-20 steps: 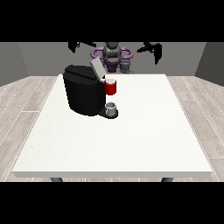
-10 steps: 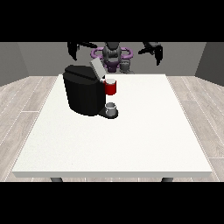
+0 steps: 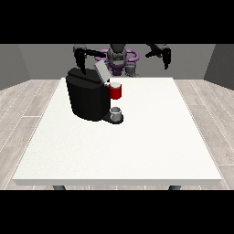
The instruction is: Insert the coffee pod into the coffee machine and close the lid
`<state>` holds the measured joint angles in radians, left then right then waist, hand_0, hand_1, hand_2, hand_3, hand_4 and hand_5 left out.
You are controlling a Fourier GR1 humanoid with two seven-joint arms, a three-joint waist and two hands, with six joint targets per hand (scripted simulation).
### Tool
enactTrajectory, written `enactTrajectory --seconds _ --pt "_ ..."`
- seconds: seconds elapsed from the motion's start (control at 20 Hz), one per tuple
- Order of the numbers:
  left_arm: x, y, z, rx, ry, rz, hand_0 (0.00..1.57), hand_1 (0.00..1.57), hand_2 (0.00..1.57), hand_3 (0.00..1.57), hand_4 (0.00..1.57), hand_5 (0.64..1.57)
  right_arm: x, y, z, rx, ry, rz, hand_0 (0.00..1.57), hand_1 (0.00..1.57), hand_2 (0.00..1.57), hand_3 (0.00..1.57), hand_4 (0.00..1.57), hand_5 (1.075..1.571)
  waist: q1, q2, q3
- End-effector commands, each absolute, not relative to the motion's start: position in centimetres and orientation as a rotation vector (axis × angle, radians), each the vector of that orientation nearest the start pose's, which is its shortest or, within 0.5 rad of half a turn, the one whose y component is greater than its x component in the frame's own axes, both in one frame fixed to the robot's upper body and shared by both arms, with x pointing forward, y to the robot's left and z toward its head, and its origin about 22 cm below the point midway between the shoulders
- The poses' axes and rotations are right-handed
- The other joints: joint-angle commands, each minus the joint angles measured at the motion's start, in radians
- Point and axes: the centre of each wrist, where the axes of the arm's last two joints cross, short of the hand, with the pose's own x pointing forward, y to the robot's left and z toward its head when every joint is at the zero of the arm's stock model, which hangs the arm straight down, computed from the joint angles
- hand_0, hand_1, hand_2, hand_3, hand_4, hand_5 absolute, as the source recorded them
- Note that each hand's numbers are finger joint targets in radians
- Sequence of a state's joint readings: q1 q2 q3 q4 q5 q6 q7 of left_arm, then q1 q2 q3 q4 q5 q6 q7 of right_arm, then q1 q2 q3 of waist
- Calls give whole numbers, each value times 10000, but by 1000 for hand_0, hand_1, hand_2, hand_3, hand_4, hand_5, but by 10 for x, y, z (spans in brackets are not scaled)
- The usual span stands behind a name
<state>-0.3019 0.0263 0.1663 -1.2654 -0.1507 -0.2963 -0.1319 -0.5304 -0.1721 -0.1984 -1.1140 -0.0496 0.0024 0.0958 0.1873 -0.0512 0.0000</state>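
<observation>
A black coffee machine (image 3: pixel 87 98) stands on the white table (image 3: pixel 137 141) left of the middle. Its grey lid (image 3: pixel 101 71) is tilted up, and a red front part (image 3: pixel 115 91) juts out on its right side. On its base sits a small grey cup (image 3: pixel 116 113). No separate coffee pod can be made out. The hand at the view's left (image 3: pixel 81 55) hangs above the back of the machine, fingers pointing down, holding nothing. The hand at the view's right (image 3: pixel 165 55) is raised over the table's far edge, apart from everything.
The robot's body (image 3: pixel 119 59) stands behind the table's far edge. Grey walls and a wood floor (image 3: pixel 27 98) surround the table.
Both hands have moved a little downward; the one at the view's left now hangs closer to the machine. The machine, lid and cup have not moved.
</observation>
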Motion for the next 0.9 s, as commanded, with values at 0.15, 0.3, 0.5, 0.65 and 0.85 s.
enactTrajectory --seconds 0.15,0.3,0.5,0.65,0.85 --pt "297 260 2 -678 -16679 -2831 0 0 0 0 381 1571 388 -238 90 -180 -15558 1100 0 0 0 0 0 1571 -355 432 -1" --pt "297 261 13 -397 -16753 -2541 0 0 0 0 336 1571 384 -239 69 -277 -15446 1555 0 0 0 0 0 1571 -354 664 0" --pt "286 261 7 -229 -16659 -2854 0 0 0 0 312 1571 381 -221 55 130 -15616 1567 0 0 0 0 0 1571 -304 717 1" --pt "306 279 34 324 -17175 -2668 0 0 0 0 347 1571 405 -230 110 -96 -16257 1574 0 0 0 0 79 1571 -331 1282 -1" --pt "300 280 31 344 -17105 -2730 0 0 0 0 339 1571 405 -208 99 -258 -16504 1968 0 0 0 0 163 1571 -315 1264 -1"
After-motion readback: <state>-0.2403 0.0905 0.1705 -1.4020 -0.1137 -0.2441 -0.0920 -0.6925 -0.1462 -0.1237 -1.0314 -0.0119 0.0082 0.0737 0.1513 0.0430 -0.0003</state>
